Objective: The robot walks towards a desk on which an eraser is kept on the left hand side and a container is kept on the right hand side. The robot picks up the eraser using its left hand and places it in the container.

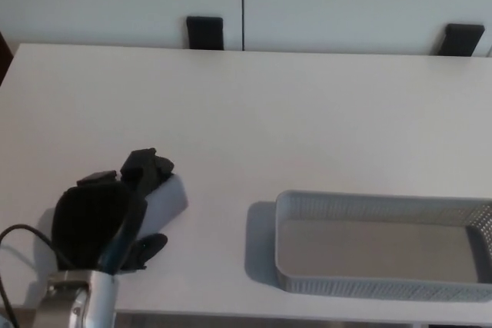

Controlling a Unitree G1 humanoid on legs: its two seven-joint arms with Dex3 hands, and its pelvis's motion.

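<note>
Single head view, steeply down onto desk (307, 113).

A pale grey mesh-walled container (382, 255) is sitting upright on the white counter (269, 113), at about four o'clock in the head view. It is rectangular, long side running left to right, with its right end running out of the picture. Its flat floor is showing bare and its near wall is lying just inside the counter's front edge. The eraser is showing as a pale bluish block: it is lying at about eight o'clock, between the closing fingers (146, 167) of the left hand (104, 213), well apart from the container.
</note>
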